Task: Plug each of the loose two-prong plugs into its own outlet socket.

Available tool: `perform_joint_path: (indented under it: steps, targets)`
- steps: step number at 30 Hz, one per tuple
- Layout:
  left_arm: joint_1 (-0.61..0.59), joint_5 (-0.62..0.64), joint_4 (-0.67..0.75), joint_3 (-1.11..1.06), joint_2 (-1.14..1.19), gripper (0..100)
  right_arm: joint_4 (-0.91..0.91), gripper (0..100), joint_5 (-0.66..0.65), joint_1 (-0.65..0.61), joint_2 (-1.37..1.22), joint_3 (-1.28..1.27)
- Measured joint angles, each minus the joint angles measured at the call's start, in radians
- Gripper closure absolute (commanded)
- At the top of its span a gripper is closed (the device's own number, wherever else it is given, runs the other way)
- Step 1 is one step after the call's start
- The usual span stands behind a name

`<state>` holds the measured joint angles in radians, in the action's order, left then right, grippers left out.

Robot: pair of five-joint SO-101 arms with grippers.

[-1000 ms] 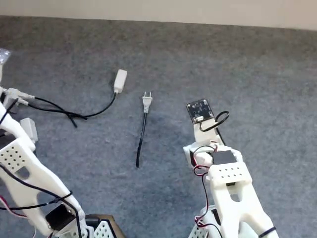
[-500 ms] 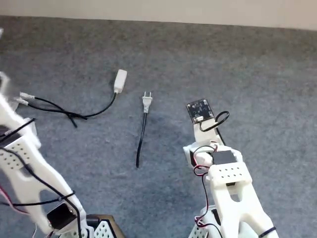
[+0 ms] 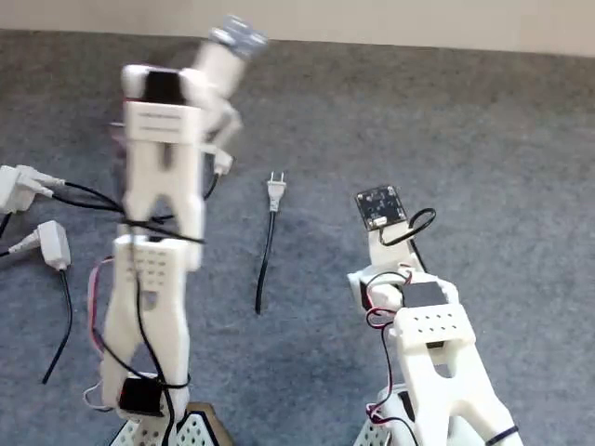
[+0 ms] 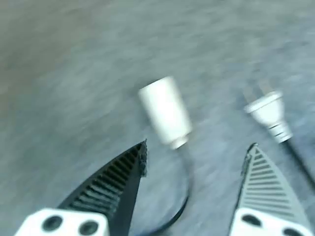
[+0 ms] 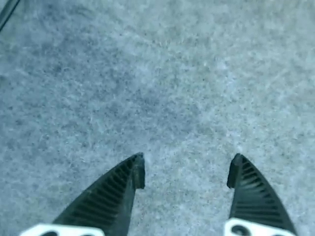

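A white socket end (image 4: 165,112) on a black cord lies on the grey carpet, just beyond my open left gripper (image 4: 198,145) and between its fingertips. A white two-prong plug (image 4: 268,110) lies beside it, off the tip of one finger. From above, my left arm (image 3: 163,139) stretches over that socket (image 3: 222,164) and hides most of it. The plug (image 3: 275,190) lies right of the arm, its black cord trailing toward the front. My right gripper (image 5: 188,157) hangs open over bare carpet, and the right arm (image 3: 414,311) stands right of the plug.
At the left edge lie two white socket ends, each with a white plug (image 3: 20,181) in it, on black cords. A black cord (image 5: 7,10) crosses a corner of the right wrist view. A pale strip borders the carpet at the back.
My left arm has swung from the left edge toward the middle and now hangs over the white socket. That uncovered the plugs and sockets at the left. The right arm barely moved.
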<state>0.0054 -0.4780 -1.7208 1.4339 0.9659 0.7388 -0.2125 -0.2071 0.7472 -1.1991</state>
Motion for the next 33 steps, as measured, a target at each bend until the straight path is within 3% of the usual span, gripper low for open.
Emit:
perform_joint_path:
  steps: [8, 14, 20, 33]
  targets:
    - [0.064, 0.000, 0.173, -0.005, 0.226, 69, 0.000, 73.2, 0.000, 0.005, 0.000, 0.000]
    - [-0.005, 0.000, 0.249, -0.005, 0.282, 69, 0.000, 73.2, 0.000, 0.005, 0.000, 0.000]
    - [-0.095, 0.000, 0.256, -0.005, 0.285, 69, 0.000, 73.2, 0.000, 0.005, 0.000, 0.000]
    - [-0.141, 0.000, 0.187, 0.176, 0.288, 69, 0.000, 73.2, -0.002, 0.005, 0.000, 0.000]
